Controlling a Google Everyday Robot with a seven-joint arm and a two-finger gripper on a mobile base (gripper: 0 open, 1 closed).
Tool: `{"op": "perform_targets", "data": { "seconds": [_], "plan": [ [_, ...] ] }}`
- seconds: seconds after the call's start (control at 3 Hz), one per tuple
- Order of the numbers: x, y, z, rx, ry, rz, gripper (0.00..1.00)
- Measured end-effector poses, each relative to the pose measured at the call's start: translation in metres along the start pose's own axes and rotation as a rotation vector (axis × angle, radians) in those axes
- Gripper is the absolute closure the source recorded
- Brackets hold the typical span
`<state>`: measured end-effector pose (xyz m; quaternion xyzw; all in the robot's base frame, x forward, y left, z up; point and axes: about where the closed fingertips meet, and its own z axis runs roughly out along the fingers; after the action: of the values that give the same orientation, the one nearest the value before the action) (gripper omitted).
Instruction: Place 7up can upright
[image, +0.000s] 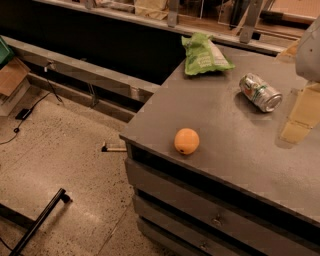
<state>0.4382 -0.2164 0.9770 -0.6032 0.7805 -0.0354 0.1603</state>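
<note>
The 7up can (260, 92) lies on its side on the grey counter (225, 145), towards the back right, its silver end facing front right. My gripper (299, 117) comes in from the right edge of the camera view, just to the right of the can and slightly nearer the front. It is not touching the can. Part of the arm shows above it at the right edge.
An orange fruit (186, 141) sits near the counter's front left edge. A green snack bag (204, 56) lies at the back, left of the can. Drawers run below the counter front. The floor drops away to the left, with a black bar (42, 217) on it.
</note>
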Motion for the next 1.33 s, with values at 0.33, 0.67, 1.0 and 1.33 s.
{"op": "perform_targets", "data": {
  "seconds": [0.33, 0.67, 1.0, 1.33],
  "plan": [
    [-0.003, -0.004, 0.000, 0.007, 0.006, 0.001, 0.00],
    [-0.009, -0.016, 0.003, 0.020, 0.023, 0.002, 0.00],
    [-0.030, -0.045, 0.015, 0.048, 0.059, 0.052, 0.00],
    [-0.040, -0.079, 0.032, 0.000, 0.050, 0.142, 0.00]
  ]
}}
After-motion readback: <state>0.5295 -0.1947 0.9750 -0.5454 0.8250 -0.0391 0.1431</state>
